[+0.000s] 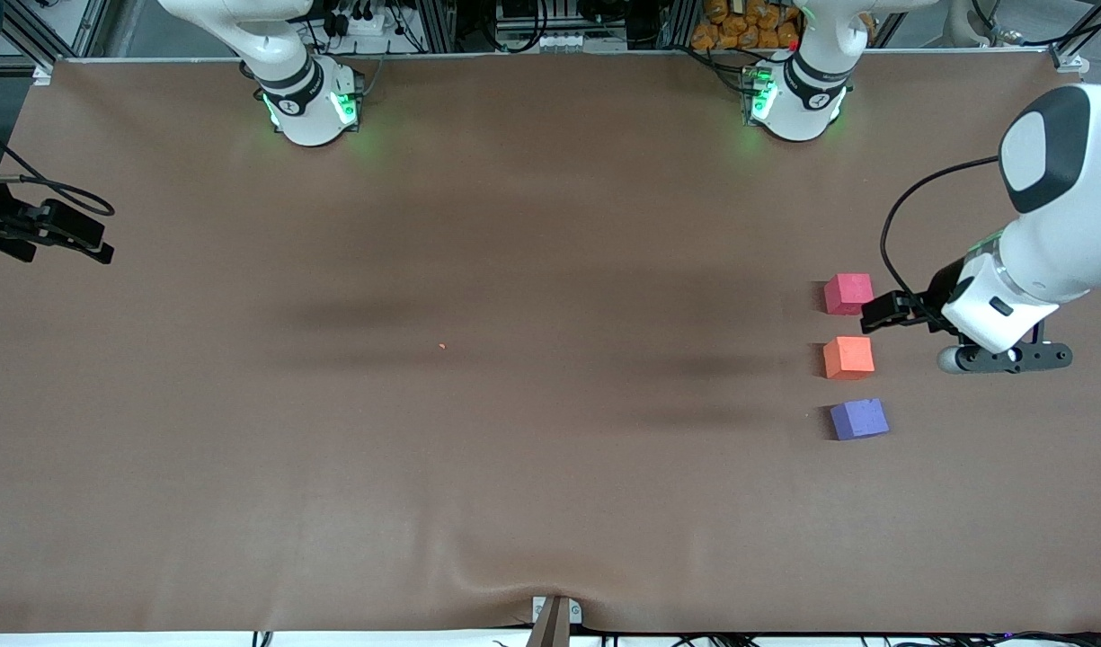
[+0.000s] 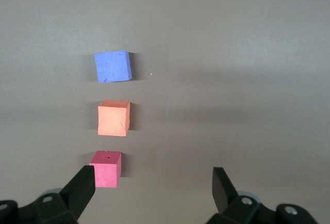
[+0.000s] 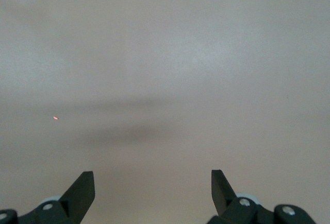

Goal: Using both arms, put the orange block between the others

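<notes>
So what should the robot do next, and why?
Probably nothing more than drawing the left gripper away: the orange block already sits between the pink block and the purple block, and both grippers' fingers are open and empty. The right gripper waits.

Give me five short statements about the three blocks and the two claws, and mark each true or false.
1. The orange block lies between the pinkish-red block and the purple-blue block. True.
2. The left claw is shut on the orange block. False: its jaws are open and hold nothing.
3. The purple-blue block is the one nearest the front camera. True.
4. The three blocks are stacked in a tower. False: each lies on the table, apart from the others, in a row.
5. The right claw hangs over the blocks. False: it is open over bare table at the right arm's end, with no block in its wrist view.
</notes>
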Controlling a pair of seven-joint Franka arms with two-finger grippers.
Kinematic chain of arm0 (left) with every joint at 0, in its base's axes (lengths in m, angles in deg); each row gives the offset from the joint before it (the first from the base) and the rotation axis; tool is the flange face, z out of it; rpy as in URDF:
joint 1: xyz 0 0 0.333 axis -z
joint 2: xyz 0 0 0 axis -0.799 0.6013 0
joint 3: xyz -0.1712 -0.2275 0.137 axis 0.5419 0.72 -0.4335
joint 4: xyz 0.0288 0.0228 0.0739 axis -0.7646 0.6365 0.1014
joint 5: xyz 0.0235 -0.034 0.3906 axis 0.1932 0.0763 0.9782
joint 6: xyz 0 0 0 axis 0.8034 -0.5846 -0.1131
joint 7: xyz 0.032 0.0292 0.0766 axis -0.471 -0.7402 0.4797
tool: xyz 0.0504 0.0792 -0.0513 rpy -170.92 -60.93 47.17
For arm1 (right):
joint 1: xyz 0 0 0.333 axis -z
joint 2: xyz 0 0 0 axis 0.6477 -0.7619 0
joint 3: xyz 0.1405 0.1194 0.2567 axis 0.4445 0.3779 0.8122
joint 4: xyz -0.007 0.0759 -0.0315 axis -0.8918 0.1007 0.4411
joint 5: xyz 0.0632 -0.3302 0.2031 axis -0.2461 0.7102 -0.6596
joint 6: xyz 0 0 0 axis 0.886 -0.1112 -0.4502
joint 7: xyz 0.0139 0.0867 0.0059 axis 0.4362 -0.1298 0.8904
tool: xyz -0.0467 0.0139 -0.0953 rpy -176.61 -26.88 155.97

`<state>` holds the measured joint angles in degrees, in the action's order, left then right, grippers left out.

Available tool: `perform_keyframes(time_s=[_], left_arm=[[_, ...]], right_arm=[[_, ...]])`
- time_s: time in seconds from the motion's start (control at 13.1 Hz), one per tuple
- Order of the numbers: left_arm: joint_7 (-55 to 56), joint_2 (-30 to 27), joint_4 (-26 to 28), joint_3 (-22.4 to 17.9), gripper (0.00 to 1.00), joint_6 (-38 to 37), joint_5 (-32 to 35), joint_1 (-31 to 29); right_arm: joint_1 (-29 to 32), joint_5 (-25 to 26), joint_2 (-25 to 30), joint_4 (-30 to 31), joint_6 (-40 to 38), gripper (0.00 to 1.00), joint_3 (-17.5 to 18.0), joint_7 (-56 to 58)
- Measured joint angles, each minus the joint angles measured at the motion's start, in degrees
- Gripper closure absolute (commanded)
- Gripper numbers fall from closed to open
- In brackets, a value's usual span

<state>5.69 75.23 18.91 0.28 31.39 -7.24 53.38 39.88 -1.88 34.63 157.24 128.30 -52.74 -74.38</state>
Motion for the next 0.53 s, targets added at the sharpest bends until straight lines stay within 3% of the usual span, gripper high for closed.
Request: perform_keyframes(time_s=[0.31, 0.53], left_arm=[[0.00, -0.02, -2.23, -0.51, 0.00, -2.13, 0.00, -0.66], [-0.07, -0.10, -7.20, -0.65, 0.00, -6.71, 2.08, -0.65]], right_arm=[[0.00, 0.00, 0.00, 0.01, 0.02, 0.00, 0.00, 0.00], [-0.02, 0.00, -0.01, 0.03, 0.02, 0.00, 0.01, 0.00]])
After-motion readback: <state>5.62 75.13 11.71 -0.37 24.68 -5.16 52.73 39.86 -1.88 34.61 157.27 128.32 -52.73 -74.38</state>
